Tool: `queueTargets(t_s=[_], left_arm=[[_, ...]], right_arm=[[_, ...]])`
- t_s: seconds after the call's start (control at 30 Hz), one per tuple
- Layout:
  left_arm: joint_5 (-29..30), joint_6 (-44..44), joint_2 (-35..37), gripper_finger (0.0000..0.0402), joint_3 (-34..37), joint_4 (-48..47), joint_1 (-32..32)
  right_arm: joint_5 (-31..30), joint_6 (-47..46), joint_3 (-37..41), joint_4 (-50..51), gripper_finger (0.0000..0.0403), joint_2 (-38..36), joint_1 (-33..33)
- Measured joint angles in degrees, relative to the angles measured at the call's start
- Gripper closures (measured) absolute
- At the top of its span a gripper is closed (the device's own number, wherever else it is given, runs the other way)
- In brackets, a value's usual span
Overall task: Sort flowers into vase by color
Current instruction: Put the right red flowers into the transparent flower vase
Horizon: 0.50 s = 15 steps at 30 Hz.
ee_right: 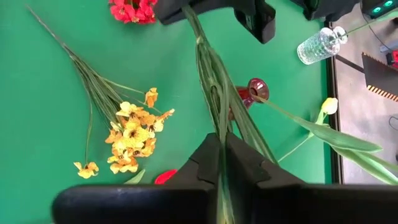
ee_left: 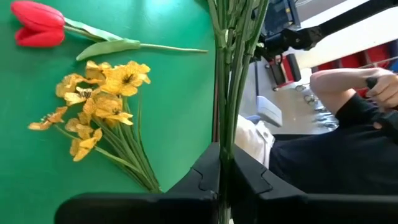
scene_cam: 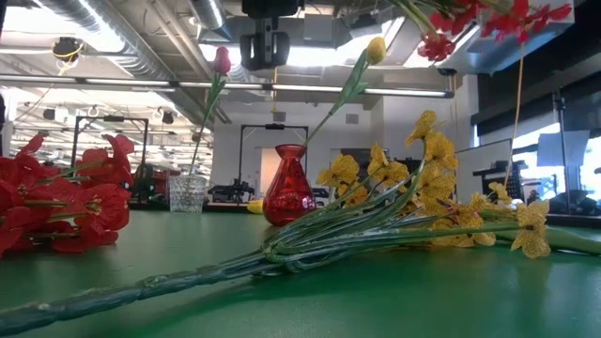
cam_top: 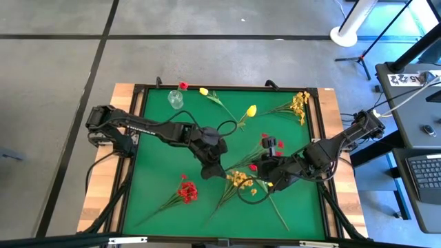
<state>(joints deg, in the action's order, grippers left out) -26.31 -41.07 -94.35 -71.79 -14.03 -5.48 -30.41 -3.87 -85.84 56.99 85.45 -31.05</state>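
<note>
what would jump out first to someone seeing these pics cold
Both arms meet at mid-table, the left end effector and right end effector each shut on the same bundle of green stems. Around them on the green mat lie a yellow spray and a red spray, with a red vase and a clear glass vase farther back.

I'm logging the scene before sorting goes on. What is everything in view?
clear vase: one, clear glass, mat's left corner farthest from the arm bases
red vase: one, red, mid-mat
red tulips: two, red, one in the clear vase, one lying mid-mat
yellow tulips: two, yellow, right of clear vase
yellow sprays: two, yellow, right corner and centre
red spray: one, red, lying left
stem bundle: one, green, gripped
person: one, dark sleeve, beyond table
left hand, right hand: two, dark, shut on stem bundle
</note>
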Motion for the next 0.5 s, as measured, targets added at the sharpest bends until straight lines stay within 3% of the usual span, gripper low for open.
queueTargets(t_s=[0.3, 0.5], left_arm=[[4.3, 1.8, 0.0, 0.0397, 0.0, -4.7, 0.1], [15.8, 5.4, 4.4, 0.0397, 0.1, -10.6, 0.3]], right_arm=[[-1.0, 1.3, -6.1, 3.3, 0.0253, 0.0, -0.1], [-0.8, -1.9, -15.3, 9.9, 0.0178, -0.1, -1.3]])
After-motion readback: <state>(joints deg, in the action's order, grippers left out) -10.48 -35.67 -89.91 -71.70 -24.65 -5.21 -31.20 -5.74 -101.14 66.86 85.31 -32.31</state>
